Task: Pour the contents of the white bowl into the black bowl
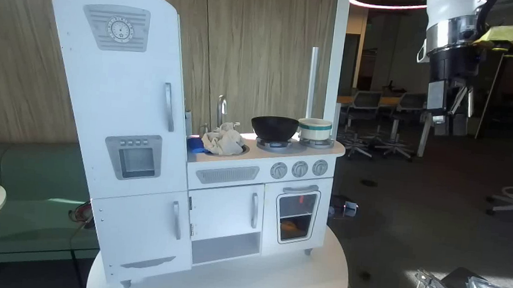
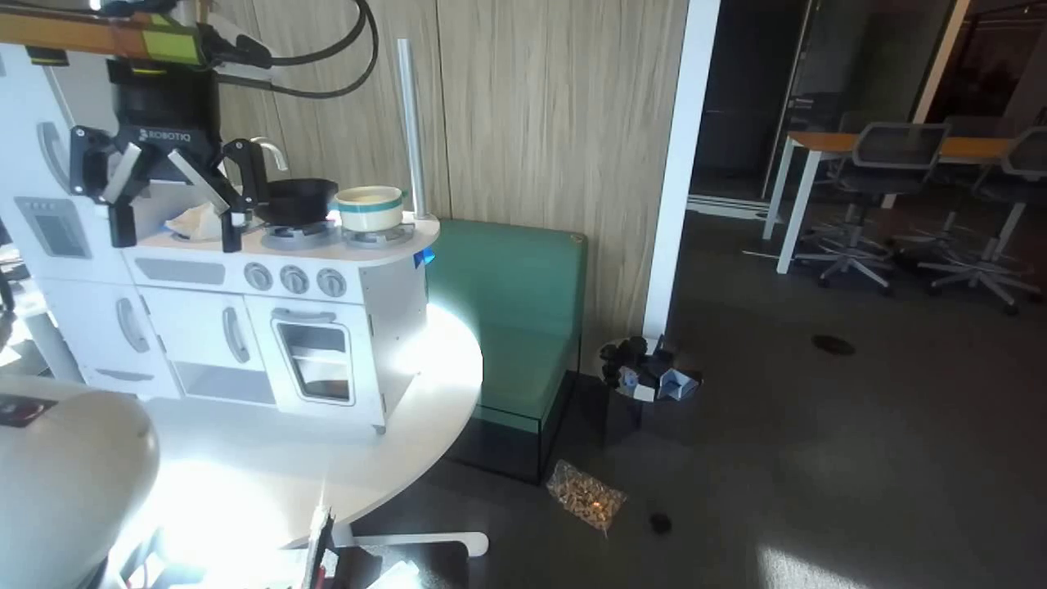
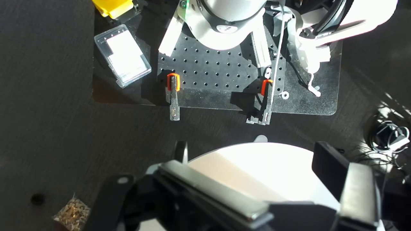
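Gripping the white bowl (image 1: 315, 132) squarely is advised; the neighbouring black bowl (image 1: 274, 129) mustn't be nudged. The claw (image 2: 177, 237) is spread, empty.

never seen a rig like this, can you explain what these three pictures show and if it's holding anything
The machine is a robot arm ending in a two-fingered gripper. Two pictures come from cameras standing outside the robot; the third comes from its wrist, looking past the gripper toward the robot's own base and a round table. A toy kitchen stands on that table. On its top, a black bowl and a white bowl sit on separate burners, and a crumpled cloth lies near the tap. Nothing is held: the gripper is open. What the bowls contain can't be seen.
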{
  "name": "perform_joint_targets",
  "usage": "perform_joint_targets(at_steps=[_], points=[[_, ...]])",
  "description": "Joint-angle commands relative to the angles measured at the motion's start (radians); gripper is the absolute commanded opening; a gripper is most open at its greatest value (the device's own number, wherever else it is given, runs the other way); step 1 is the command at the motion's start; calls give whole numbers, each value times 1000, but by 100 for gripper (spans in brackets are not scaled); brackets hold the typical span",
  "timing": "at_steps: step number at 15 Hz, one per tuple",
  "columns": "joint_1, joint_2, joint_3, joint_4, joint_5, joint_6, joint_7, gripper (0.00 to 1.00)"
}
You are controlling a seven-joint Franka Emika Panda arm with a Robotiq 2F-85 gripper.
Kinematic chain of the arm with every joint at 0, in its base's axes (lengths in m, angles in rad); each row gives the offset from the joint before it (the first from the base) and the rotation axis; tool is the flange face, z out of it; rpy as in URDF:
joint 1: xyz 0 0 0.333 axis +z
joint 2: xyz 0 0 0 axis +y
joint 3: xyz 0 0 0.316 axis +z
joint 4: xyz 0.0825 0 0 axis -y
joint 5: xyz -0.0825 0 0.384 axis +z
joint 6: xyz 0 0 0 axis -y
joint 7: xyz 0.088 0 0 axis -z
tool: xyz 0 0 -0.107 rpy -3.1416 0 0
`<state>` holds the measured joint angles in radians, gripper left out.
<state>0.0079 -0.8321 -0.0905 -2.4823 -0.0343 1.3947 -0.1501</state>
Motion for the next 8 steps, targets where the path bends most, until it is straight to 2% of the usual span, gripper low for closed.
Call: perform_joint_targets(at_steps=[1, 4, 8], points=[[5, 152, 1, 98, -41, 95, -26, 100], [-12, 295, -4, 216, -70, 224, -3, 100], [-23, 506, -6, 401, -23, 361, 63, 100]])
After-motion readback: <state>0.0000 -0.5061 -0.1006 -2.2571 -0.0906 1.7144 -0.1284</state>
